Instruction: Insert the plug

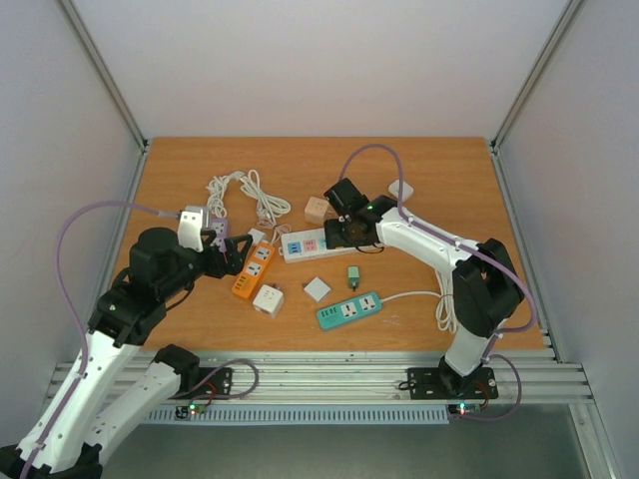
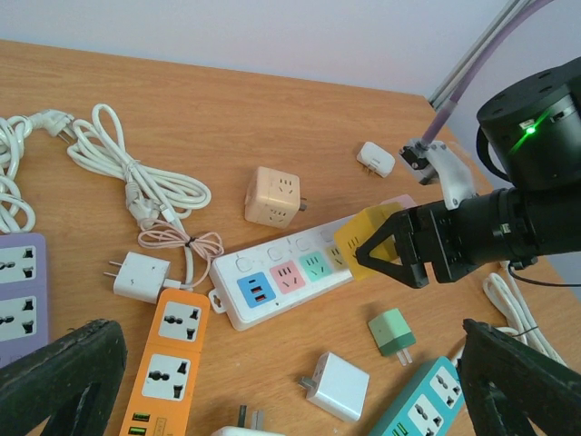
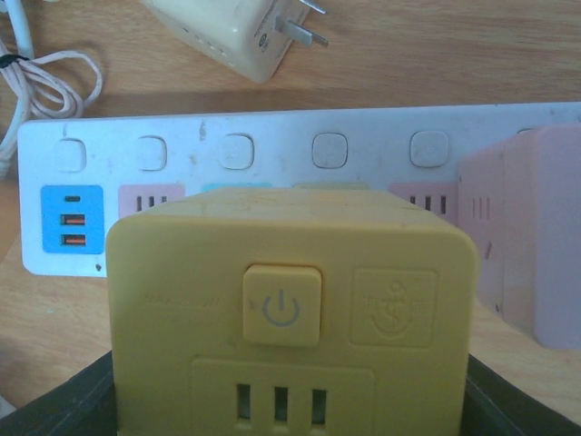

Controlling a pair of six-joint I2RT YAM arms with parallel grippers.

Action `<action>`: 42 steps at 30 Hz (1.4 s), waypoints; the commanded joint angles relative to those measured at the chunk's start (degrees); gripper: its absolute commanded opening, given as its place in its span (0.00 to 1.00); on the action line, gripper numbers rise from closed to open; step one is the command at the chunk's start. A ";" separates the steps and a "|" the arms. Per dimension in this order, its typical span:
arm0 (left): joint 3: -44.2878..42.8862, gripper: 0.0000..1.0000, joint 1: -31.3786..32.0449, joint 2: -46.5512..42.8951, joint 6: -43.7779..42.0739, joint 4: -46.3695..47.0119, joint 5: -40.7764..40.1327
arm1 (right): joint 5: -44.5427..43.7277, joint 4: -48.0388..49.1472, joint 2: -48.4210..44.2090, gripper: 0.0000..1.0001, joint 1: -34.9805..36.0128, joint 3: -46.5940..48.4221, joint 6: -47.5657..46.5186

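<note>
My right gripper (image 1: 346, 229) is shut on a yellow cube plug (image 3: 290, 309), which fills the lower right wrist view with its power button facing the camera. The cube (image 2: 368, 238) hangs low over the white power strip (image 2: 290, 277), above its sockets to the right of the green one. Its prongs are hidden. A pink cube (image 3: 531, 245) sits on the strip (image 3: 272, 150) just to the right. My left gripper (image 2: 290, 400) stands open and holds nothing, over the table left of the strip (image 1: 310, 243), near an orange strip (image 1: 254, 269).
Loose on the wood lie a beige cube (image 2: 274, 195), a green plug (image 2: 392, 331), a white cube adapter (image 2: 340, 386), a teal strip (image 2: 422, 404) and a small white adapter (image 2: 375, 158). Coiled white cables (image 1: 240, 190) and a purple strip (image 2: 18, 291) lie at the left.
</note>
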State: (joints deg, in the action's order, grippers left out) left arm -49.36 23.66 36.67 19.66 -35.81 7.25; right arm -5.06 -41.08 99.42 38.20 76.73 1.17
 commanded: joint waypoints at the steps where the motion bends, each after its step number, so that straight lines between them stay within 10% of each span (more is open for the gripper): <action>1: 0.65 0.99 -0.62 -0.82 -0.79 2.68 0.06 | -0.06 -0.40 1.77 0.42 -0.74 2.48 -2.57; 42: 1.73 0.99 -1.85 -0.43 -0.59 3.50 1.64 | -0.66 -1.91 8.49 0.42 -2.39 5.05 -2.55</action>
State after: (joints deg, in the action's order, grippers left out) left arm -48.10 22.17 36.69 19.64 -35.35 8.62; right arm -4.64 -42.30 105.84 36.05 80.53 -2.09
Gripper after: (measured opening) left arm 0.994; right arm 0.661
